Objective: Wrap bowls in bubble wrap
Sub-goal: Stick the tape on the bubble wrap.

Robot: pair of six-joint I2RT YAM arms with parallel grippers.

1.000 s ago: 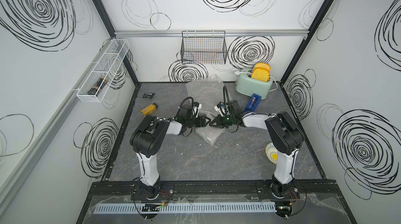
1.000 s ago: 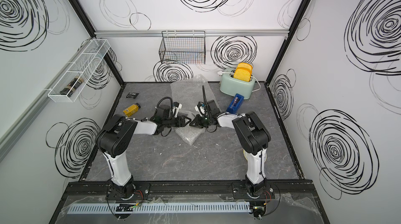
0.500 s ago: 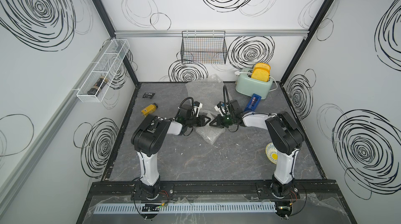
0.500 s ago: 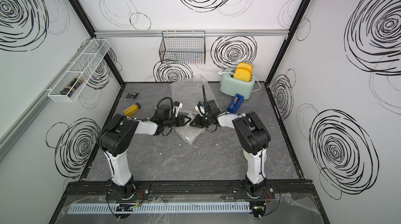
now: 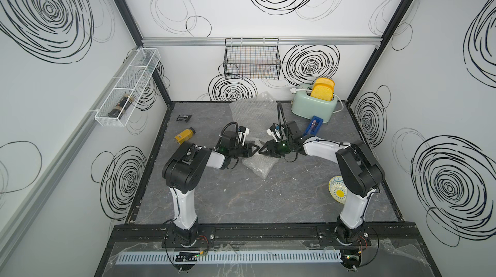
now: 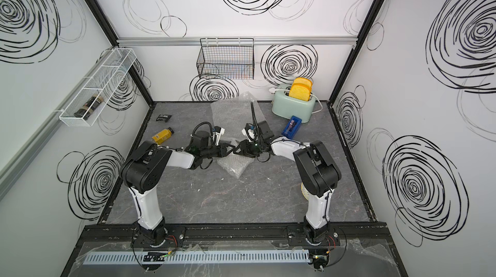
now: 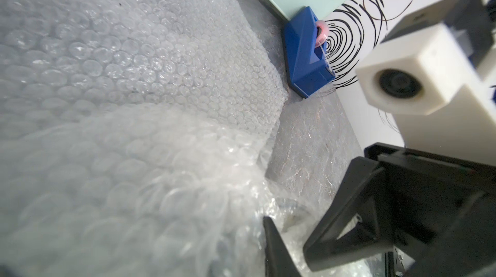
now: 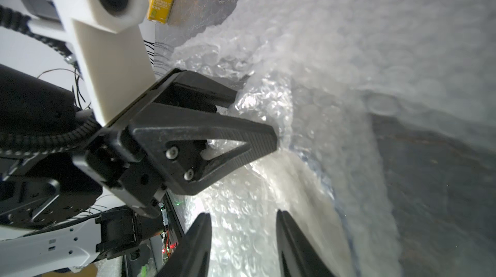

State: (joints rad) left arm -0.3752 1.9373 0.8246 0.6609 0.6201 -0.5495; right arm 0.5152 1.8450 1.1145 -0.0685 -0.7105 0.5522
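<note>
Table [image 5: 241,203]: grey marbled top.
Bubble wrap sheet [image 5: 252,112]: spread at the table's back, beside the toaster [image 5: 314,105].
Bubble wrap bundle [image 5: 259,165]: crumpled, mid-table, between both arms.
Sun-centred bowl [image 5: 337,189]: unwrapped, near the right arm's base.
Left gripper [image 8: 255,117]: fingers nearly together, pinching the bundle's fold.
Right gripper [image 8: 243,215]: fingers parted, holding nothing, just beside the bundle.
</note>
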